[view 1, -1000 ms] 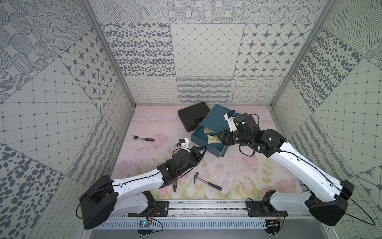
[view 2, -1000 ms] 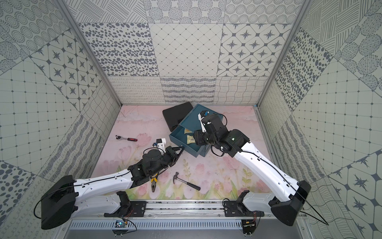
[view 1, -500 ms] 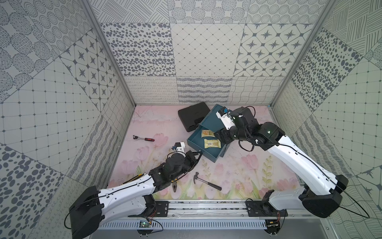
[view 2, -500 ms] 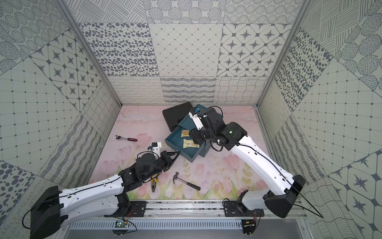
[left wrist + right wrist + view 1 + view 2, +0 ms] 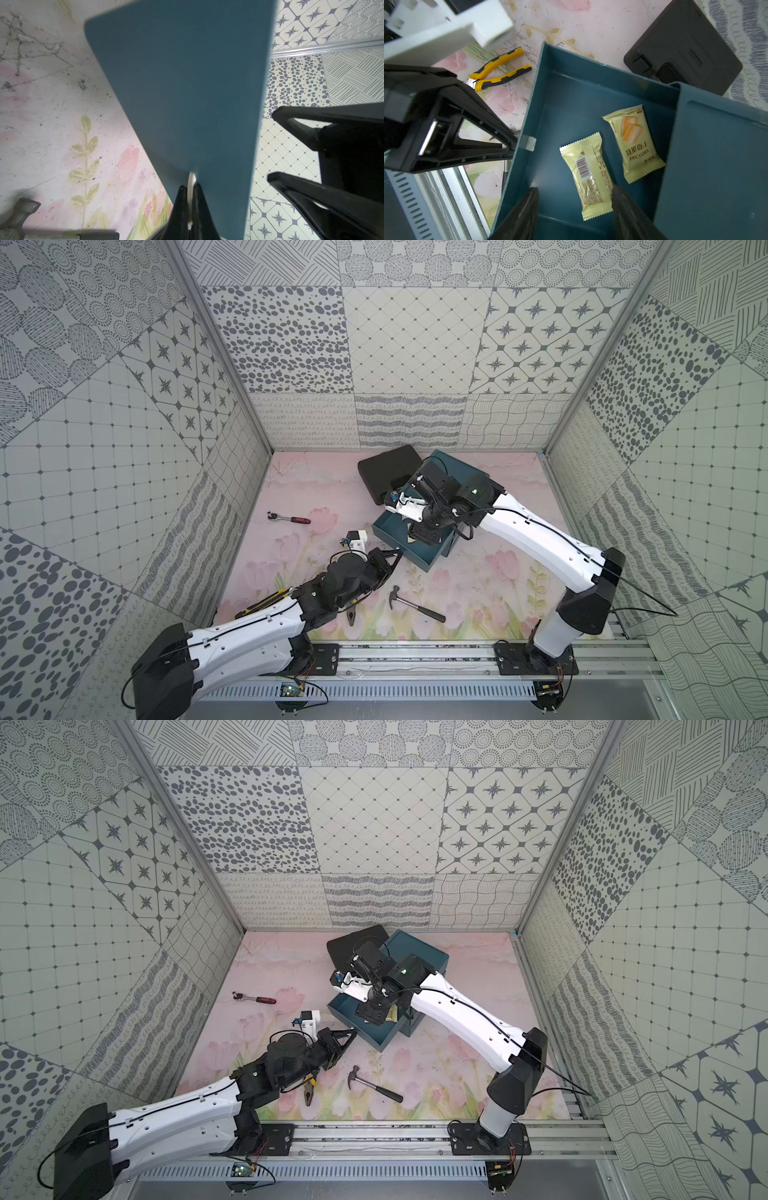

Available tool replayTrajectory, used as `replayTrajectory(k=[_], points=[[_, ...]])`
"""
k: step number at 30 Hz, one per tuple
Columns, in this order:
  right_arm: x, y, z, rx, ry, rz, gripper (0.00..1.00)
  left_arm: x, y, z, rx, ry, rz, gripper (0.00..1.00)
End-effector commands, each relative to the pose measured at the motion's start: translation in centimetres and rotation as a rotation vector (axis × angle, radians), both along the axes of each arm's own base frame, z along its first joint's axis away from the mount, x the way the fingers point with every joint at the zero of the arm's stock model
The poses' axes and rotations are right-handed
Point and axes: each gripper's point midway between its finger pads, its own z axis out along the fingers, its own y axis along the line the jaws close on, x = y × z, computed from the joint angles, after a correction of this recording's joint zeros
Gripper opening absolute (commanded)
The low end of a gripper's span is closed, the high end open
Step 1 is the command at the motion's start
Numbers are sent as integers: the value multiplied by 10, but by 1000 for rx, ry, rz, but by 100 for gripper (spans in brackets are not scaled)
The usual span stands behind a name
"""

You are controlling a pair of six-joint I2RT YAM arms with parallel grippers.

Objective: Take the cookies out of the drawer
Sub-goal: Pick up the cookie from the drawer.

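Note:
The teal drawer [image 5: 529, 104] stands pulled out of its teal casing [image 5: 716, 155]. Two beige-tan cookies lie flat on its floor: one barcode side up [image 5: 588, 178], the other picture side up [image 5: 632, 143]. My right gripper [image 5: 574, 189] hangs open just above the barcode packet, a finger on either side, not touching it. My left gripper [image 5: 190, 187] is shut on the pale tab [image 5: 191, 178] on the drawer's front wall [image 5: 187, 93]. In both top views the right gripper [image 5: 422, 533] [image 5: 372, 1013] hides most of the drawer's inside [image 5: 390, 526] [image 5: 374, 1036].
A black case [image 5: 386, 472] lies to the left of the casing [image 5: 457, 464]. A hammer [image 5: 415, 608] and yellow-handled pliers [image 5: 308, 1090] lie near the front rail by the left arm. A ratchet wrench [image 5: 291, 519] lies at the left. A yellow utility knife [image 5: 262, 605] lies under the left arm.
My right gripper has swung over the drawer and come down into it, its jaws spreading wider. The left gripper, still shut on the tab, has drawn the drawer slightly further out.

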Motion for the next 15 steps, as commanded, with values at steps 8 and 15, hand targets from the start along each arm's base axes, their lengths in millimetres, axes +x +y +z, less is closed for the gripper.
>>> replayTrajectory(k=[8, 15], points=[[10, -2, -26, -151, -26, 132, 59, -16, 19, -43, 140, 85, -9, 0], [5, -4, -40, -190, 1, 190, 59, -13, 14, -35, 147, 52, -22, 0]])
